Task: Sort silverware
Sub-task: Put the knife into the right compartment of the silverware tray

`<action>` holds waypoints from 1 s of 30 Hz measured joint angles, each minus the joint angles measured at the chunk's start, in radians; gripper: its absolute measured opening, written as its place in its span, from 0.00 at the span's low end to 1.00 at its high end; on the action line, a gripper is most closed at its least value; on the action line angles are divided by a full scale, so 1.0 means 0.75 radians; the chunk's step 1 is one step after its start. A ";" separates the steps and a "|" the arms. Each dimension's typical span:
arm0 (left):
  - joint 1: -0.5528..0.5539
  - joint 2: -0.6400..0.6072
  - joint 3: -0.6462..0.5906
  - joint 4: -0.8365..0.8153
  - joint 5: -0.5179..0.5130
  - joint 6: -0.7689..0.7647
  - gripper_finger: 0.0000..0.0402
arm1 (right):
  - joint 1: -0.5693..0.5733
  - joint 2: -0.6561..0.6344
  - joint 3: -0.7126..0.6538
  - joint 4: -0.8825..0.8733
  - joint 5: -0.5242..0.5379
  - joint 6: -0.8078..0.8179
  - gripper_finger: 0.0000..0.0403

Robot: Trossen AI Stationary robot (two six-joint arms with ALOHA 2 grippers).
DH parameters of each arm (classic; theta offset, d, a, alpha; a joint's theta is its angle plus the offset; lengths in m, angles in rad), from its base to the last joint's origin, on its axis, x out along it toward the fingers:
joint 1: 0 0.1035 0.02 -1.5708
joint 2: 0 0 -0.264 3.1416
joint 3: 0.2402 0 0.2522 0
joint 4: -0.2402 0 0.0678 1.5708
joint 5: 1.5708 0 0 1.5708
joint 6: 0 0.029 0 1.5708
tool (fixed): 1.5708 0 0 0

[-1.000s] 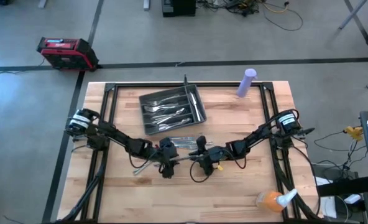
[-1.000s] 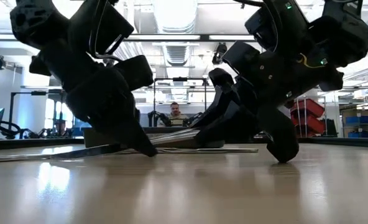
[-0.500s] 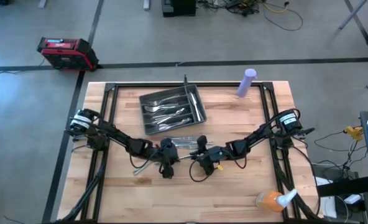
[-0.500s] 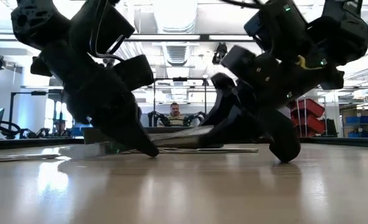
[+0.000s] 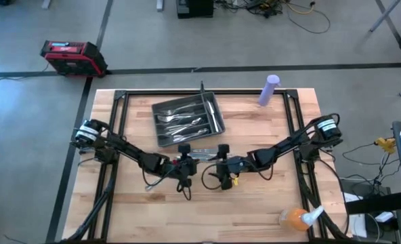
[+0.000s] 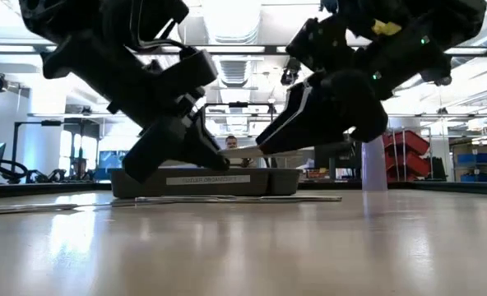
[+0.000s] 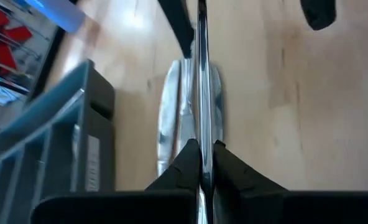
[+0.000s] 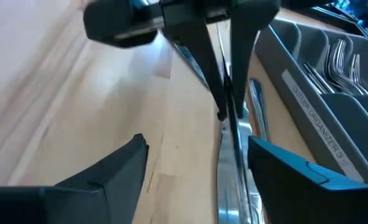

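The wooden counter (image 5: 255,210) carries a dark grey compartmented tray (image 5: 187,119) toward its far side, and both dark arms reach in to meet just in front of that tray's near edge. Most of the silverware (image 5: 181,118) lies sorted in the tray's compartments, fork tines showing in one of them in the right wrist view (image 8: 342,59). A few more pieces (image 5: 202,154) lie loose on the counter between the tray and the arms, and from table height they show as a thin line of metal (image 6: 252,198) in front of the tray (image 6: 206,182). The left gripper (image 5: 184,150) hangs above the counter just before the tray, its fingers (image 7: 187,163) clenched on a slim silver piece (image 7: 202,74) that runs straight out between them, over the loose pieces below. The right gripper (image 5: 221,150) is just beside it, also raised off the counter, with its fingers (image 8: 283,168) spread wide apart and grasping nothing. A purple bottle (image 5: 269,90) stands near the far right corner, and an orange spray bottle (image 5: 299,217) lies at the near right edge.
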 joint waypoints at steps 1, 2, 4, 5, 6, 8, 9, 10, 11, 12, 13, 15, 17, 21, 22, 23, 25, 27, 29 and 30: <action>0.000 -0.005 0.003 0.001 -0.004 0.011 0.01 | 0.000 -0.002 0.000 -0.009 0.006 0.001 0.58; -0.001 -0.008 0.005 -0.001 -0.004 0.017 0.01 | 0.000 -0.002 0.000 -0.013 0.022 0.001 0.55; -0.002 -0.014 0.008 0.005 -0.002 0.015 0.01 | 0.000 -0.002 0.000 -0.035 0.103 -0.012 0.48; -0.003 -0.014 0.008 0.004 0.003 0.011 0.01 | 0.003 -0.002 0.000 -0.035 0.141 -0.025 0.44; -0.003 -0.015 0.007 0.003 0.007 0.005 0.01 | 0.003 -0.002 0.000 -0.033 0.173 -0.048 0.40; -0.007 -0.015 0.006 0.001 0.009 -0.010 0.01 | 0.004 -0.002 0.000 -0.032 0.219 -0.093 0.31; -0.009 -0.016 0.006 0.005 0.008 -0.014 0.01 | 0.004 -0.001 0.000 -0.034 0.225 -0.117 0.26; -0.010 -0.020 0.006 0.005 0.009 -0.019 0.01 | 0.006 -0.001 0.000 -0.033 0.233 -0.132 0.22; -0.012 -0.023 0.006 0.006 0.011 -0.023 0.01 | 0.007 -0.001 0.000 -0.033 0.235 -0.154 0.18; -0.015 -0.028 0.006 0.006 0.011 -0.028 0.01 | 0.007 -0.001 0.000 -0.031 0.233 -0.168 0.14; -0.015 -0.032 0.006 0.006 0.009 -0.030 0.01 | 0.007 -0.001 0.000 -0.030 0.233 -0.188 0.10; -0.015 -0.036 0.006 0.008 0.007 -0.030 0.01 | 0.007 -0.001 0.000 -0.032 0.234 -0.209 0.05; -0.016 -0.036 0.006 0.009 0.004 -0.030 0.01 | 0.007 -0.001 0.000 -0.034 0.234 -0.215 0.02; -0.019 -0.036 0.006 0.011 -0.028 -0.008 0.01 | 0.007 -0.006 0.002 -0.034 0.240 -0.148 0.06; -0.023 -0.036 0.006 0.014 -0.055 0.015 0.01 | 0.006 -0.011 0.005 -0.036 0.240 -0.112 0.09; -0.029 -0.036 0.006 0.020 -0.088 0.049 0.01 | 0.005 -0.020 0.006 -0.036 0.232 -0.070 0.13; -0.043 -0.036 0.006 0.040 -0.175 0.154 0.01 | -0.003 -0.050 0.007 -0.046 0.169 0.038 0.22; -0.060 -0.036 0.022 0.039 -0.270 0.292 0.01 | -0.018 -0.090 0.007 -0.051 0.073 0.141 0.30; -0.076 -0.036 0.040 0.052 -0.364 0.453 0.01 | -0.035 -0.136 0.007 -0.052 -0.002 0.239 0.39; -0.083 -0.036 0.050 0.061 -0.416 0.535 0.01 | -0.043 -0.160 0.007 -0.056 -0.023 0.280 0.42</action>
